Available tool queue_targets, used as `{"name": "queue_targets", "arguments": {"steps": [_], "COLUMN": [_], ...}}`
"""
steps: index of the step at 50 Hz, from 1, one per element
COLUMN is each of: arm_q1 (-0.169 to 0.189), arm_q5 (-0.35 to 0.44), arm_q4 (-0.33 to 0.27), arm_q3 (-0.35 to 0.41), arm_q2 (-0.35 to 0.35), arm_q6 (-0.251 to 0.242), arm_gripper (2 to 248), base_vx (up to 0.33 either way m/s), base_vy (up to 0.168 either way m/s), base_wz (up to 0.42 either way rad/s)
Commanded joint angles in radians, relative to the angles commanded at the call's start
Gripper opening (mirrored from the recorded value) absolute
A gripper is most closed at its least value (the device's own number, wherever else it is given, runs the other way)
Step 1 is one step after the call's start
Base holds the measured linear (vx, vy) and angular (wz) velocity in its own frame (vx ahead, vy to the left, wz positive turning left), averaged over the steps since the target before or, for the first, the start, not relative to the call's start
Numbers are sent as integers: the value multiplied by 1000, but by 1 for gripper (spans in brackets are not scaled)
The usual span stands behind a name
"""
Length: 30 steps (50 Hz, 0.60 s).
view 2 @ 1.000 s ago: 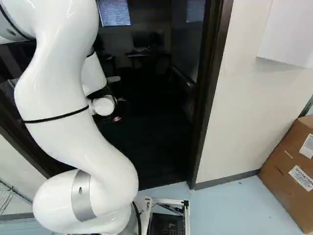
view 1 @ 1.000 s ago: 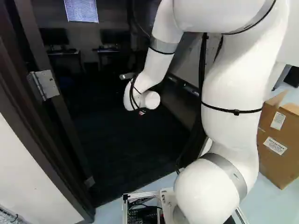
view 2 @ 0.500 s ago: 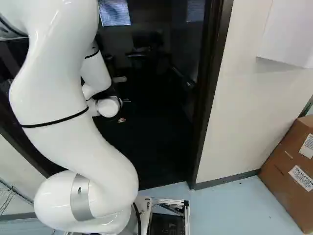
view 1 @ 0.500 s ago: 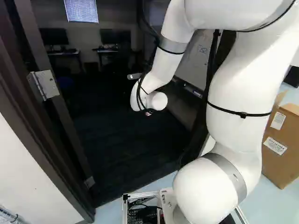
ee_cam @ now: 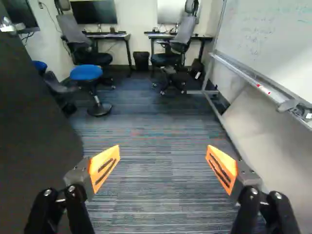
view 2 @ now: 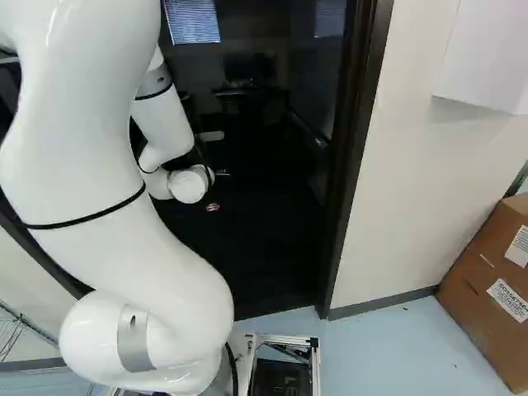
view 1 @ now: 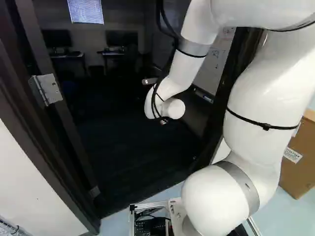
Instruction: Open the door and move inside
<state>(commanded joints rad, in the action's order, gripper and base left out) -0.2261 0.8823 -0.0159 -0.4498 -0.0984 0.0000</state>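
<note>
**Door [ee_cam: 29,117] open into the room, your arm [view 2: 91,165] reaching past the door frame [view 2: 355,157]**

You have the door swung inward on the hinge side of the door frame, its dark face beside the jaws. A metal hinge [view 1: 47,90] shows on that side of the frame, and a metal handle [ee_cam: 7,27] on the door, farther in from the frame. Your jaws stand wide apart, orange pads [ee_cam: 104,165] facing each other, ahead of the door frame and above the striped carpet [ee_cam: 161,146] of the room. Your arm reaches in from the near side of the frame, where the base [view 2: 285,339] sits on the pale floor [view 2: 388,346].

Beyond the door frame, on the side across from the door, you have a whiteboard [ee_cam: 268,44] with a tray. Deeper in from the frame are a blue stool [ee_cam: 86,73], two office chairs [ee_cam: 90,41], monitors [ee_cam: 95,12] and a dark bin [ee_cam: 141,61] between the chairs.

On your side of the frame, to its right, a white wall [view 2: 412,181] runs to a cardboard box [view 2: 491,289].
</note>
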Motion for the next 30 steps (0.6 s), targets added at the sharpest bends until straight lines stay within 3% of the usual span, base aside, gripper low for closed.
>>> {"name": "queue_targets", "arguments": {"steps": [30], "arm_q1": [96], "arm_q5": [0], "arm_q4": [0], "arm_q3": [93], "arm_q2": [89], "arm_q6": [0], "arm_gripper": [247], "base_vx": [0], "base_vy": [0], "base_wz": [0]}}
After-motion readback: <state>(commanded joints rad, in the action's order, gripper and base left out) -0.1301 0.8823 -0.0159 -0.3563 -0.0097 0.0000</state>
